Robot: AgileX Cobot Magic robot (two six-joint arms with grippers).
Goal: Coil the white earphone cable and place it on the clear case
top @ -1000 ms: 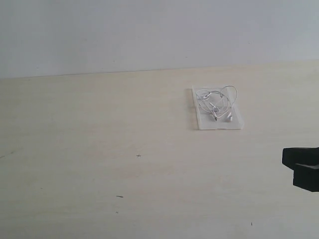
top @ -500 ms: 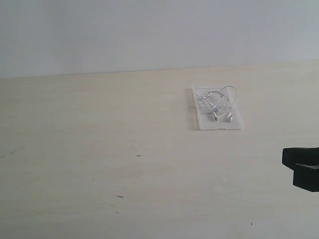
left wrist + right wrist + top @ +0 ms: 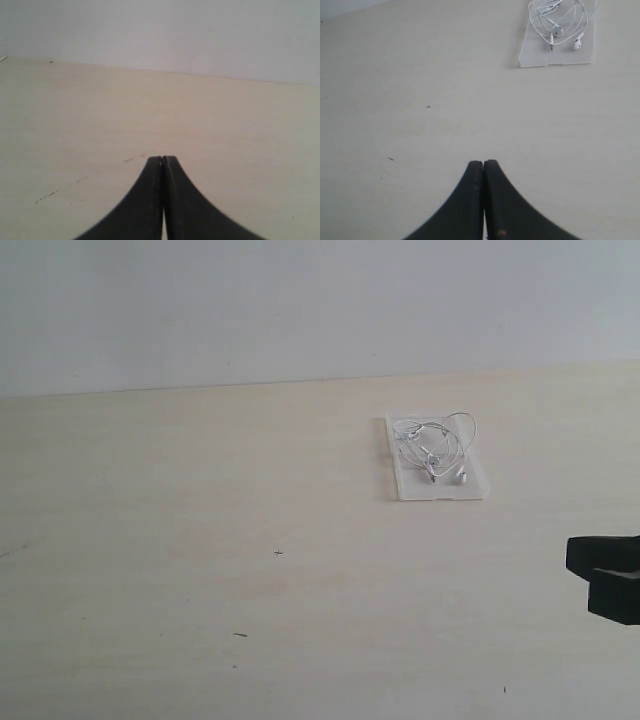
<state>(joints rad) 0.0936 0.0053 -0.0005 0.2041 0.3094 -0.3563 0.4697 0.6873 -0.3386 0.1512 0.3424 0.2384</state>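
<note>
The white earphone cable [image 3: 436, 445] lies in loose loops on top of the clear case [image 3: 440, 488], right of the table's middle toward the back. In the right wrist view the cable [image 3: 559, 20] and the case [image 3: 535, 55] sit well beyond my right gripper [image 3: 483, 162], which is shut and empty. A black part of the right arm [image 3: 606, 578] shows at the exterior view's right edge, nearer the front than the case. My left gripper [image 3: 163, 158] is shut with nothing in it, over bare table; neither cable nor case shows in its view.
The pale wooden table [image 3: 200, 540] carries a few small dark specks [image 3: 240, 635]. A plain light wall [image 3: 300, 300] rises behind the table's back edge.
</note>
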